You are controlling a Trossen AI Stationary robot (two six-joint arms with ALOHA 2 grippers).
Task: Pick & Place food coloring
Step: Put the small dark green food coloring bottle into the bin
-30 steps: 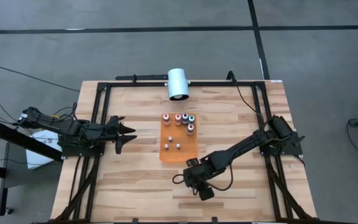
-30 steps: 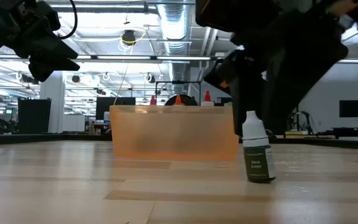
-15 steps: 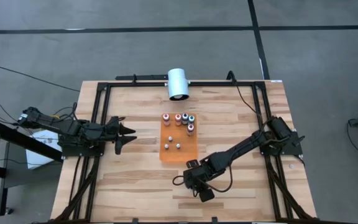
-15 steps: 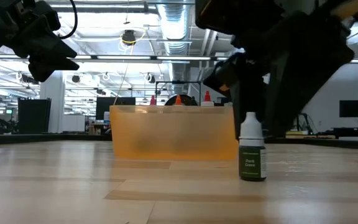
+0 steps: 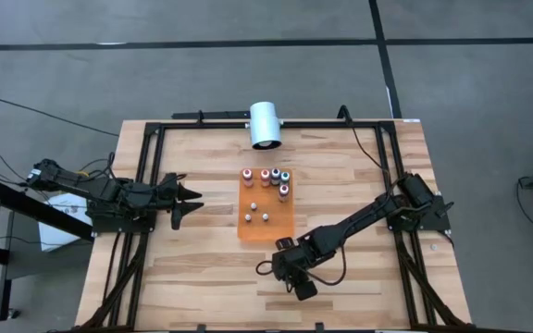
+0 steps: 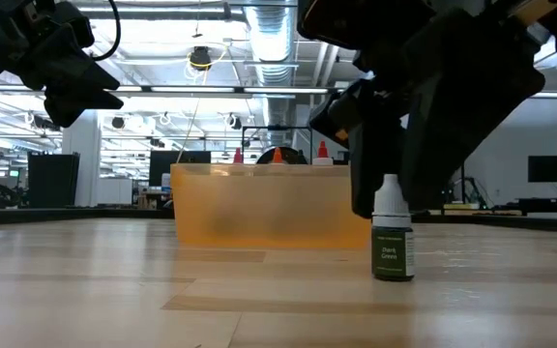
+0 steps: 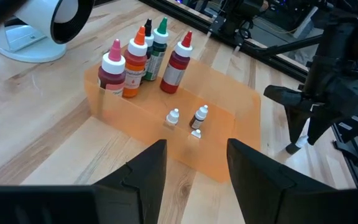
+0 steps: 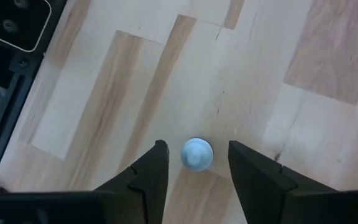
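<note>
A small dark green food coloring bottle with a white cap (image 6: 392, 242) stands upright on the wooden counter (image 5: 202, 268), outside the translucent orange tray (image 5: 251, 228). The right claw (image 8: 192, 163) straddles it with fingers parted, not gripping. The left claw (image 5: 192, 199) waits half-open. Placement remains.

You're looking at a pale wood-plank tabletop (image 5: 202, 245) with a smooth matt finish, a translucent orange plastic tray (image 6: 269, 205), and a glossy dark-green plastic dropper bottle (image 6: 392, 243) with a smooth white cap.

bottles (image 7: 138, 52): 9 | mat (image 7: 241, 102): 1 | cylinder (image 5: 266, 124): 1 | hands (image 5: 296, 275): 2
</note>
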